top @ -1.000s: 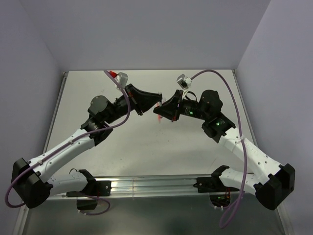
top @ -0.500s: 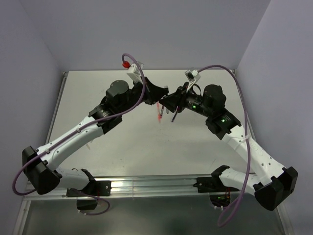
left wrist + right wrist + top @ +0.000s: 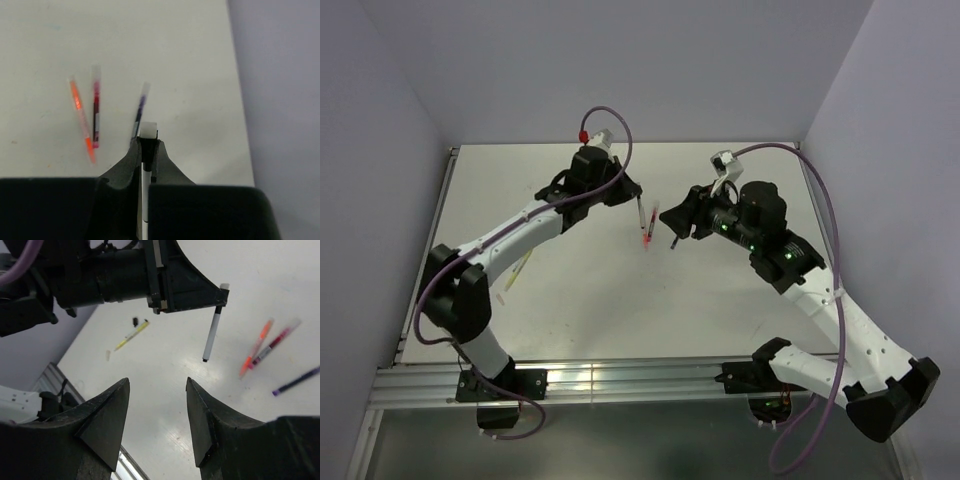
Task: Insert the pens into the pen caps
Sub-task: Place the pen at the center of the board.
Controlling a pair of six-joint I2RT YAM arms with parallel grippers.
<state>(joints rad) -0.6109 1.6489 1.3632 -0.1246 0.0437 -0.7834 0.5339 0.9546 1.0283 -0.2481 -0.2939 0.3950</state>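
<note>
Pen-holding left gripper (image 3: pixel 148 146) clenched on white-black pen (image 3: pixel 145 200), pinched just under its whitish top end, dark tip hanging down over the table (image 3: pixel 720 300). Right gripper (image 3: pixel 157 382) released, jaws spread wide, nothing between them, facing the held pen from nearby. Orange pen (image 3: pixel 80 112), red pen (image 3: pixel 95 112) and dark purple pen (image 3: pixel 140 112) flat on the table close together beneath the grippers; yellow pen (image 3: pixel 131 335) well apart on the left side, black cap (image 3: pixel 135 320) just beside it and whitish cap (image 3: pixel 108 355) near.
</note>
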